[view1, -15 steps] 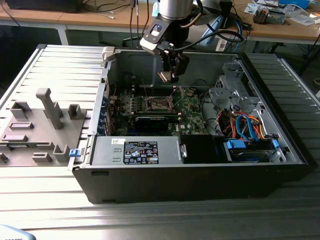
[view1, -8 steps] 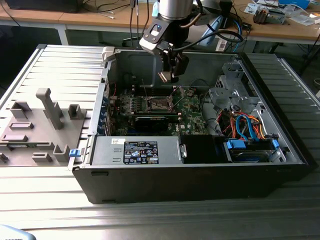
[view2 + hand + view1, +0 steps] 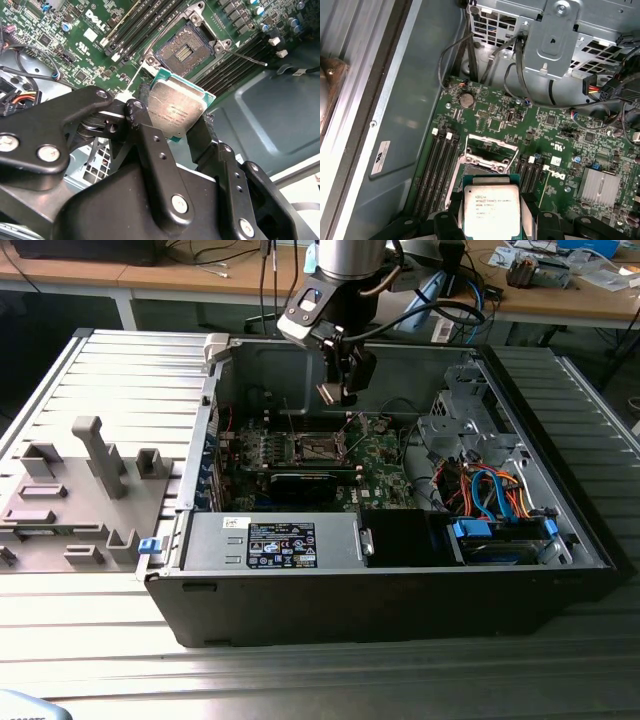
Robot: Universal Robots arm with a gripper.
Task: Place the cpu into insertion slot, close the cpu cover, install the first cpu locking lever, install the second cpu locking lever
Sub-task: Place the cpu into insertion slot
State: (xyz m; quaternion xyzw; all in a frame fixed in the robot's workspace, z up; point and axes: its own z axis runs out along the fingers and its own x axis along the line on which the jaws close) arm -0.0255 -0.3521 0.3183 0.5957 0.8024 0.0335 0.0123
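Silver-grey cpu (image 3: 172, 109) — square, green-edged, clamped in gripper (image 3: 175, 122), near insertion slot (image 3: 183, 50)

Metal and matt black
My pincer's (image 3: 172, 117) matt black fingers (image 3: 145, 130) pinch the cpu (image 3: 172, 112), its lid dull grey metal; beyond it, glossy green board (image 3: 95, 30) and the insertion slot's (image 3: 182, 52) silvery metal rim.

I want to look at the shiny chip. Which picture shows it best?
The first wrist view: the cpu faces the camera with its silver top showing. The second wrist view shows it tilted, pinched in the gripper. In the exterior view it is well above the motherboard.
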